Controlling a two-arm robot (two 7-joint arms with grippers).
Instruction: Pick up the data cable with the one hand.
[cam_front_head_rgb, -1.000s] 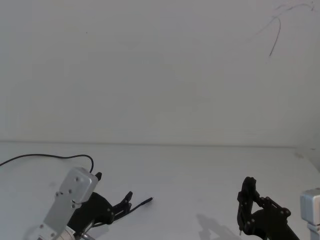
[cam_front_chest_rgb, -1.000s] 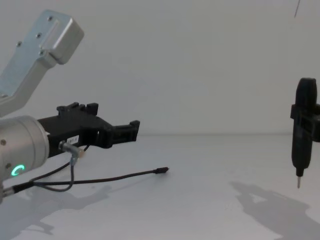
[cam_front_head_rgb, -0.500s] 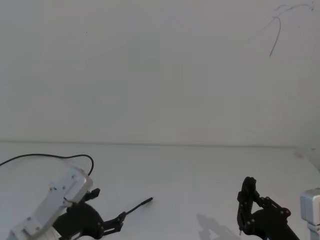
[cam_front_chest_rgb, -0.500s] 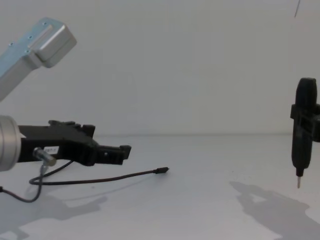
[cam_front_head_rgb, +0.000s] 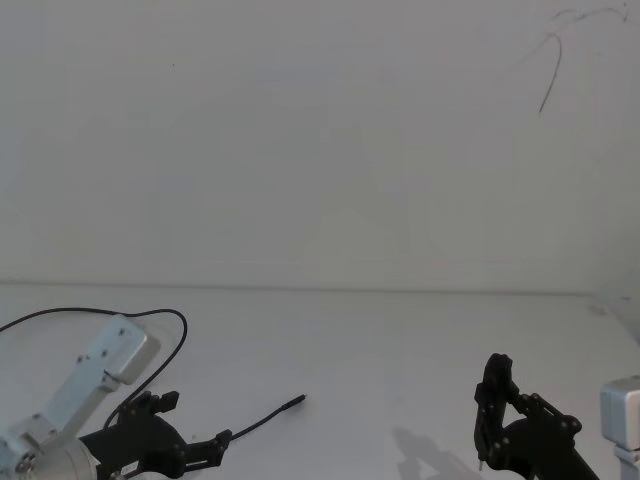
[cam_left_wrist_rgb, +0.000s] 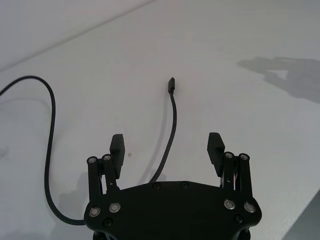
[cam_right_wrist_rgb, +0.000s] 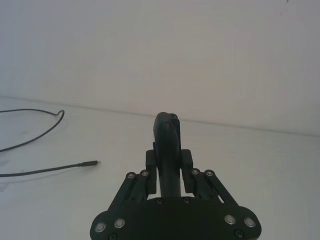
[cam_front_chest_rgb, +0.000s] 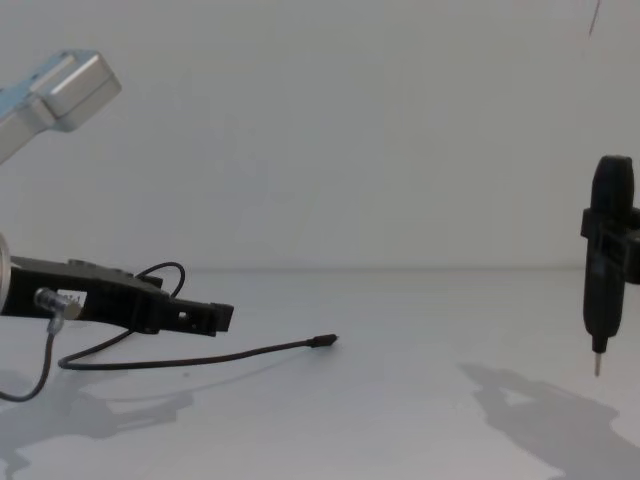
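The data cable (cam_front_head_rgb: 262, 417) is a thin black cord lying flat on the white table, with its small plug (cam_front_chest_rgb: 322, 342) pointing right. My left gripper (cam_left_wrist_rgb: 166, 145) hovers low over the cord, open, and the cord (cam_left_wrist_rgb: 173, 115) runs out between its fingers untouched. In the head view this gripper (cam_front_head_rgb: 221, 440) sits at the lower left, just behind the plug end. The chest view shows it (cam_front_chest_rgb: 215, 318) close above the cord. My right gripper (cam_right_wrist_rgb: 168, 161) is shut on a black pen-shaped tool (cam_front_chest_rgb: 607, 260) held upright at the far right.
The cord's far part loops back to the left across the table (cam_front_head_rgb: 150, 315). A short wire with a silver connector (cam_front_chest_rgb: 52, 300) hangs from my left wrist. The white table (cam_front_head_rgb: 400, 340) ends at a plain white wall.
My left gripper has drawn back toward me and sunk lower, close over the cord. The cable and the right arm have not moved.
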